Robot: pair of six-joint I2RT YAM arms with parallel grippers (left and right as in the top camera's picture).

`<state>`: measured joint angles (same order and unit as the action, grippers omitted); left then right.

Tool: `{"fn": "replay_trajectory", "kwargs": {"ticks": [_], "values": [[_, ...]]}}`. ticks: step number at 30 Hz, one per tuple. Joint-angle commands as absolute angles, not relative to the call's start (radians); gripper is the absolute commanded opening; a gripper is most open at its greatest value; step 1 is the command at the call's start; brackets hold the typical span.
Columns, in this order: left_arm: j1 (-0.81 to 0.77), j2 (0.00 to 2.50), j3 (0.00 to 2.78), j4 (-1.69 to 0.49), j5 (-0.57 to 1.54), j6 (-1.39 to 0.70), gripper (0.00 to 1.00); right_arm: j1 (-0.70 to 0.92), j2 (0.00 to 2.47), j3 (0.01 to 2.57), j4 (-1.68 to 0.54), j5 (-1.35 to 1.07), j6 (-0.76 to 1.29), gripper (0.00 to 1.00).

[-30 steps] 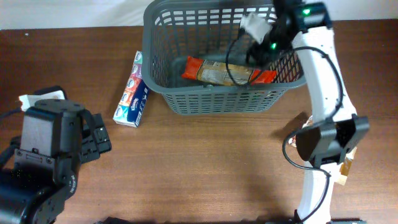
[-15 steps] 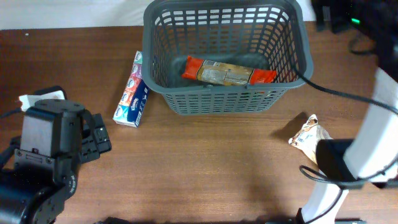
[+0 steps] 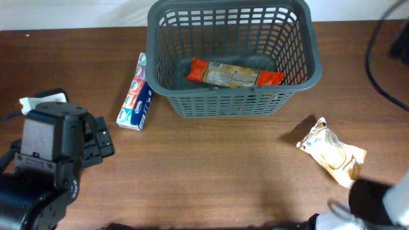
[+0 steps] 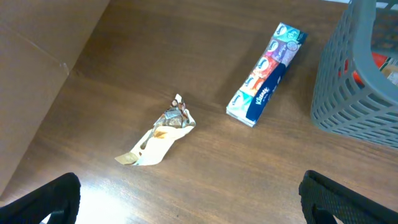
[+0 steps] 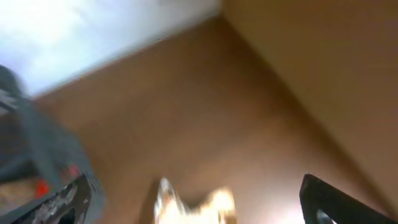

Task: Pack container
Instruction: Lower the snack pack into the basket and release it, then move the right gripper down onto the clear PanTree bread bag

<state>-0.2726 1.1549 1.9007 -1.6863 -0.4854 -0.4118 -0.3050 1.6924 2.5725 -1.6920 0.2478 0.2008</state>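
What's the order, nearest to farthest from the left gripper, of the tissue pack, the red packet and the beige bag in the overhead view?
From the left gripper:
1. tissue pack, just outside the left wall of the basket.
2. red packet, lying inside the basket.
3. beige bag, far right, outside the basket.

Your left arm (image 3: 48, 160) was a black, boxy housing with slotted side plates, and a thin cable (image 3: 7, 117) ran off beside it. Your left fingers (image 4: 43, 202) were matte black with rounded tips. Your right arm (image 3: 374, 201) showed as a blurred black joint against white casing, with a black looping cable (image 3: 368, 56) above. Your right fingers (image 5: 345, 202) looked dark.
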Motion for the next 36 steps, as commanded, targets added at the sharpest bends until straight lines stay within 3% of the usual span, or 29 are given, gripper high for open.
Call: {"fn": "replay_trajectory", "kwargs": {"ticks": [1,6,12,16,20,27,36], "values": [[-0.267,1.156,1.899,-1.687,-0.485,-0.418,1.0,-0.37,1.5,2.308,-1.699,0.277,0.37,0.99],[-0.267,1.156,1.899,-1.687,-0.485,-0.418,0.99,-0.407,1.312,1.954,-1.666,0.231,0.459,0.99],[-0.267,1.156,1.899,-1.687,-0.485,-0.418,1.0,-0.408,1.271,1.68,-1.599,0.169,0.472,0.99],[-0.267,1.156,1.899,-1.687,-0.485,-0.418,0.99,-0.442,1.296,1.47,-1.526,0.163,0.856,0.99],[-0.267,1.156,1.899,-1.687,-0.485,-0.418,1.0,-0.479,1.349,1.296,-1.314,0.052,0.959,0.99],[-0.268,1.156,1.899,-1.687,-0.485,-0.418,1.0,-0.479,1.488,1.248,-1.174,-0.041,1.054,0.99],[-0.267,1.156,1.899,-1.687,-0.485,-0.418,1.0,-0.479,1.627,1.243,-1.203,-0.154,1.637,0.99]]}}
